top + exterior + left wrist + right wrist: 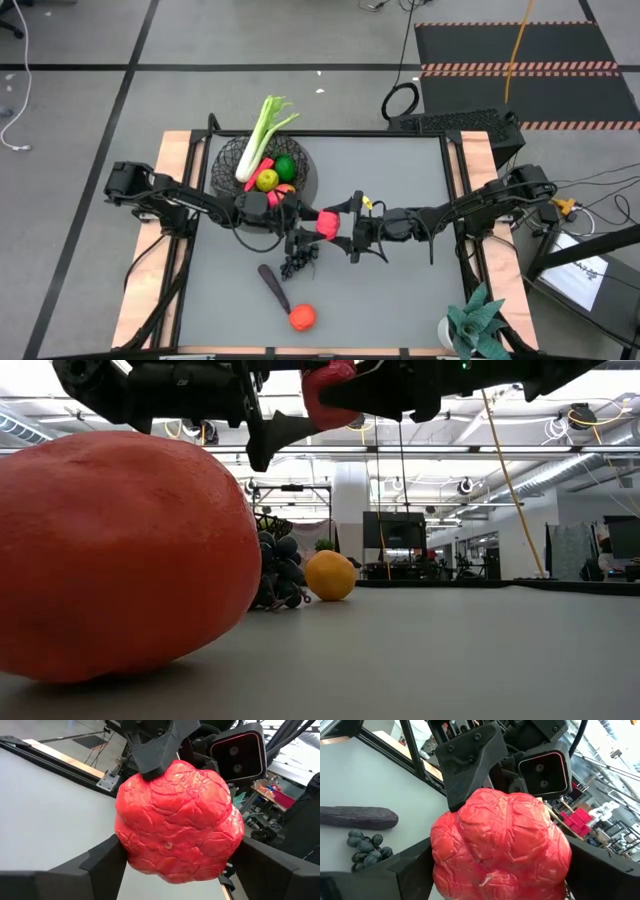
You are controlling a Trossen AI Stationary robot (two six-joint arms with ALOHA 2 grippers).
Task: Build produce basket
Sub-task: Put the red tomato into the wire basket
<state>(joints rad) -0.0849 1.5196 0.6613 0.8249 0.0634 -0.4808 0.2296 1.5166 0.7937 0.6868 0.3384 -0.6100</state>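
Both grippers — left gripper (303, 222) and right gripper (345, 228) — are clamped on the pink-red fruit (328, 222) held between them above the table, so we'd free the right's fingers first, then carry it to the basket (228, 158) behind the left.

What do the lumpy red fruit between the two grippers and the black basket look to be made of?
The lumpy pink-red round fruit looks like soft moulded plastic or rubber: glossy, wrinkled skin with highlights. Both the left gripper and the right gripper are at it. The round black basket seems thin wire mesh, since its open lattice shows the table through it.
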